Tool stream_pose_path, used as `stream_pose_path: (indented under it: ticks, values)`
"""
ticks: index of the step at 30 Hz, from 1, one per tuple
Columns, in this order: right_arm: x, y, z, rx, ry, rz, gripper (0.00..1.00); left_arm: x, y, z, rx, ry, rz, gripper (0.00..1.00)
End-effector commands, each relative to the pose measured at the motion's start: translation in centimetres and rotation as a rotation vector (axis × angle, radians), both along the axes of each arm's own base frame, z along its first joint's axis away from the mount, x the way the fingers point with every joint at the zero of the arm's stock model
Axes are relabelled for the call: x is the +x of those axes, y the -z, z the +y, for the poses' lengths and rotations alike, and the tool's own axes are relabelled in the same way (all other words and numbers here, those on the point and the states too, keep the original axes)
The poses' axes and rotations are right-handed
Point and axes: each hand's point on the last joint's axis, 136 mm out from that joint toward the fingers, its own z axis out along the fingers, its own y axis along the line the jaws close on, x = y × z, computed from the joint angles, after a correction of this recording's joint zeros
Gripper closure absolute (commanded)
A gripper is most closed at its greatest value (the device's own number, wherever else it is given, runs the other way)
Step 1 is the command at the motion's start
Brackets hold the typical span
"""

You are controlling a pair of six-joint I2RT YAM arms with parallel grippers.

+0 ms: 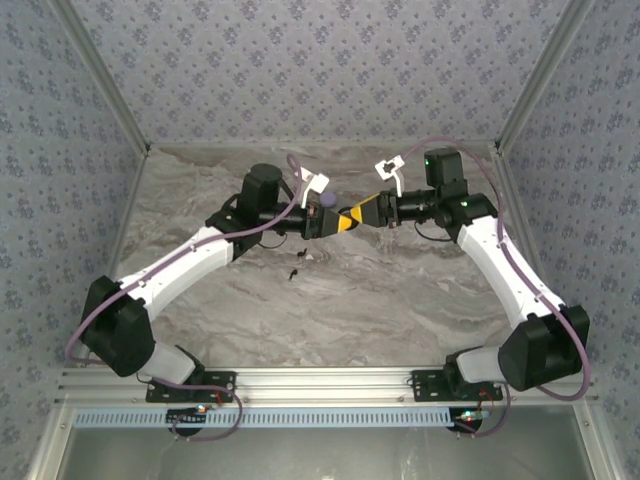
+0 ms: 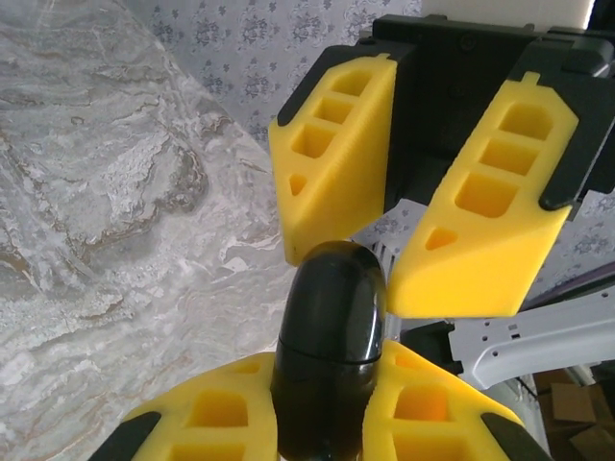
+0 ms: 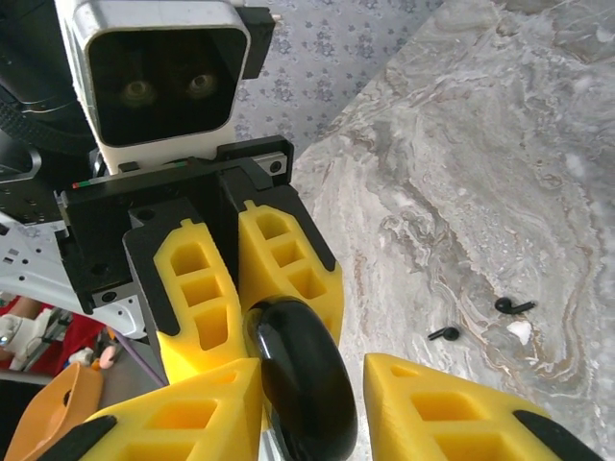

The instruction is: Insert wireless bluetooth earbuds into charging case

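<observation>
Left jaws clamp charging case (image 2: 332, 327); right jaws gape; right wrist apparently shows earbuds (image 3: 512, 305).

The charging case (image 2: 327, 355) sits between my two jaws, above mid-worktop (image 1: 420, 290).
Both earbuds (image 3: 443, 333) lie on the worktop, nearer me and slightly left.

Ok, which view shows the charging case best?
Left wrist: the charging case sits large and centred, seam visible, clamped in the left gripper, the open right gripper straddling its top. Right wrist shows it edge-on and cut off below. In the top external view it is too small between the grippers to make out.
</observation>
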Motion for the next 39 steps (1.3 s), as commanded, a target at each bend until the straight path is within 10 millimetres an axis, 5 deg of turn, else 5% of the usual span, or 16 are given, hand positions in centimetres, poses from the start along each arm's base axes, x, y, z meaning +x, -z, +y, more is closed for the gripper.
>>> stream_pose_path:
  ticks: [1, 16, 23, 30, 39]
  values:
    - [0.0, -0.7, -0.6, -0.033, 0.034, -0.027, 0.65, -0.9, -3.2, 0.3, -0.041, 0.017, -0.153, 0.89]
    - [-0.1, -0.1, -0.7, -0.053, 0.037, -0.018, 0.59, -4.8, -4.6, 0.8, -0.093, 0.086, -0.550, 0.91]
    - [1.1, 0.3, -1.9, -0.133, 0.154, -0.037, 0.57, -3.7, -3.4, 1.5, -0.024, 0.014, -0.607, 0.91]
    - [4.3, 4.9, -5.5, -0.344, 0.399, 0.059, 0.50, -2.3, -2.0, 2.7, 0.016, -0.096, -0.644, 0.91]
    - [6.1, 12.5, -3.7, -0.416, 0.435, 0.255, 0.50, -2.6, -2.6, 5.1, -0.002, -0.171, -0.621, 0.91]
